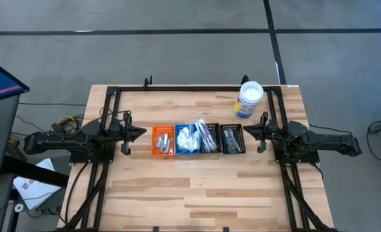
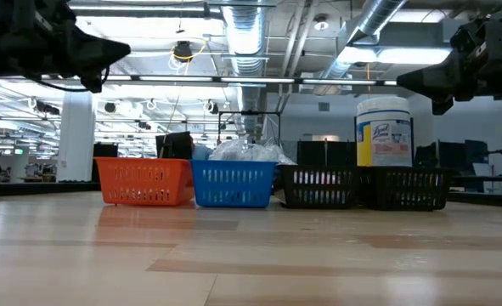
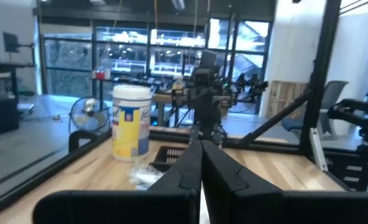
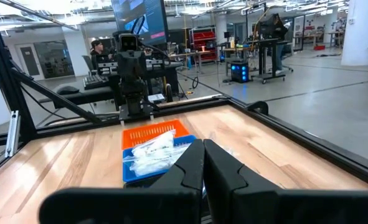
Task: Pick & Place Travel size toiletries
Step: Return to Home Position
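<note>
Evidently the travel size toiletries are lying sorted in a row of four small bins at the centre of the table [image 1: 196, 187]. The silvery sachets [image 1: 164, 140] are filling the orange bin [image 2: 144, 181] at the row's 9 o'clock end; the white crinkly packets [image 1: 187, 137] are heaping above the rim of the blue bin [image 2: 234, 184] next to it; the clear-wrapped sticks [image 1: 206, 136], showing red and blue, are slanting in the first black bin [image 2: 320, 187]; the long clear-wrapped pieces [image 1: 231, 139] are resting in the second black bin [image 2: 408, 189] at the 3 o'clock end. All of these are probably weighing very little. The film wrappers are likely slippery and soft, so a pinch across the middle of the narrow body would be holding best; the flat sachets would be needing an edge lifted first; the sticks are looking stiff but thin, and a grip at mid-length would be keeping them from tipping. The left gripper [image 1: 140, 133] is hovering just at 9 o'clock of the row with its fingers pressed together on nothing; the right gripper [image 1: 249, 131] is hovering at 3 o'clock, likewise closed and empty. A white tub [image 1: 249, 98] with a blue label is standing apart at about 1 o'clock from the bins.
</note>
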